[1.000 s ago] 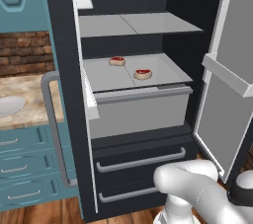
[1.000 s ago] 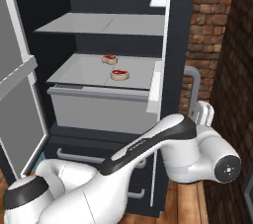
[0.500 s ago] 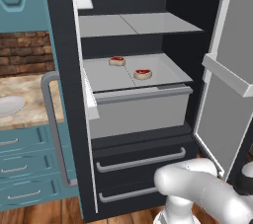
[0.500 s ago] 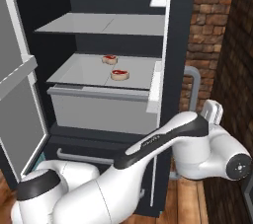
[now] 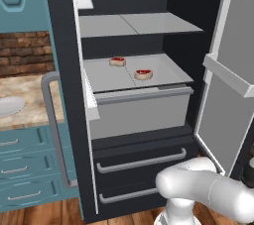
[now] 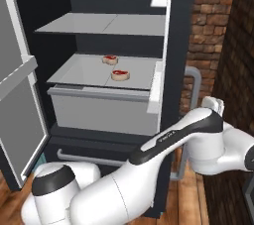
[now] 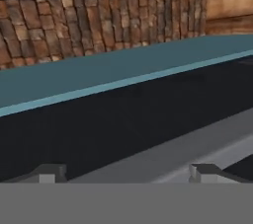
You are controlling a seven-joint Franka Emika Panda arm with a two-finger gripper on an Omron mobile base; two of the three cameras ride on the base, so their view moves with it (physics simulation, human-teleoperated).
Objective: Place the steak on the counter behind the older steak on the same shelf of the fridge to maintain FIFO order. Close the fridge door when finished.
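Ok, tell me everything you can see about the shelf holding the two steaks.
The shelf is a wide, flat, light-grey panel with a centre seam running front to back, sitting level in the open fridge below a thinner grey shelf. A grey box drawer front hangs under its front edge. Two small raw steaks rest on it, apart: one toward the back, one nearer the front. Nothing else touches it.

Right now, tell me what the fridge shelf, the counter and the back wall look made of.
Shelf: smooth light-grey panel, plastic or painted metal, flat matte with a centre seam. Counter: beige marbled veining, looks like polished stone. Wall: reddish-brown blocks with mortar lines, brick.
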